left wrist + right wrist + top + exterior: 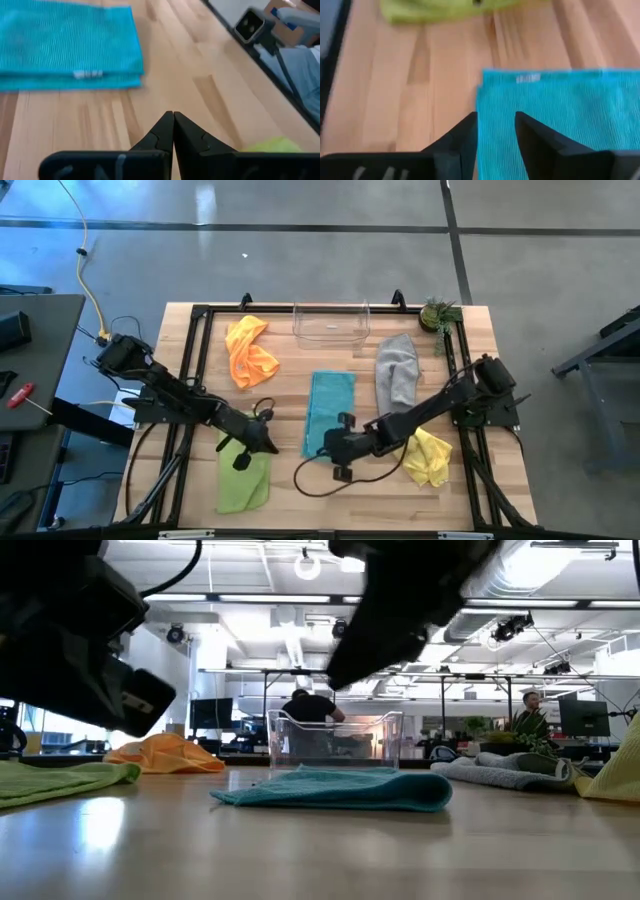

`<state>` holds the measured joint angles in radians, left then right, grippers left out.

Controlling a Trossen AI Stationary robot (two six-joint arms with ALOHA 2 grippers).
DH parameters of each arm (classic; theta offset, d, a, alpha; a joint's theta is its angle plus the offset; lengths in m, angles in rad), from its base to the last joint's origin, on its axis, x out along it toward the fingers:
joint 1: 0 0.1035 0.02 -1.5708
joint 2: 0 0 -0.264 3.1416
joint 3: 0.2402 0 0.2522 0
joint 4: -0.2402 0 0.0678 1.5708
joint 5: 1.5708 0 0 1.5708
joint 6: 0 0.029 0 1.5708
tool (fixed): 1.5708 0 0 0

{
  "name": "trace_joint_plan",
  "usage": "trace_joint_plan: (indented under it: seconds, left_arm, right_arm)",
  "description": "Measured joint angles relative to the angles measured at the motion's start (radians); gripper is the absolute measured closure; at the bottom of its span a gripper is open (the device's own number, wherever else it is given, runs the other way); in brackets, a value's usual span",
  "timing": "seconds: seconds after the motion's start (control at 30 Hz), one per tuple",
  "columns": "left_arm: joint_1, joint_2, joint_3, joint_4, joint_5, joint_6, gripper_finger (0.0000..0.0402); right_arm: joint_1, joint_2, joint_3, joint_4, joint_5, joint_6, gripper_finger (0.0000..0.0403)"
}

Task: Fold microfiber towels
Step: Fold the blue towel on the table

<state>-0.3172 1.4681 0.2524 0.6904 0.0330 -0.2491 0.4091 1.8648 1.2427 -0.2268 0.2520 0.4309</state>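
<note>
Just above the folded teal towel's (560, 110) edge, right gripper (495, 127) spread, apparently empty; left gripper (173, 131) pressed together over bare table (75, 125).

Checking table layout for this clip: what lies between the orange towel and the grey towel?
In the high view, the clear plastic bin sits between the orange towel and the grey towel, toward the far edge; the folded teal towel lies nearer.
</note>
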Motion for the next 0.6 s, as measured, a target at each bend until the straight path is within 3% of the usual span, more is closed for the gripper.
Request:
trace_joint_plan:
  seconds: [0.3, 0.6]
  left_arm:
    - [-0.001, -0.024, -0.066, 0.086, -0.003, 0.017, 0.0402]
    - [0.003, -0.114, -0.175, 0.135, 0.001, -0.033, 0.0402]
  right_arm:
    - [-0.036, 0.031, 0.076, 0.009, 0.030, 0.018, 0.0271]
    - [-0.036, 0.225, 0.384, -0.267, 0.048, 0.016, 0.0218]
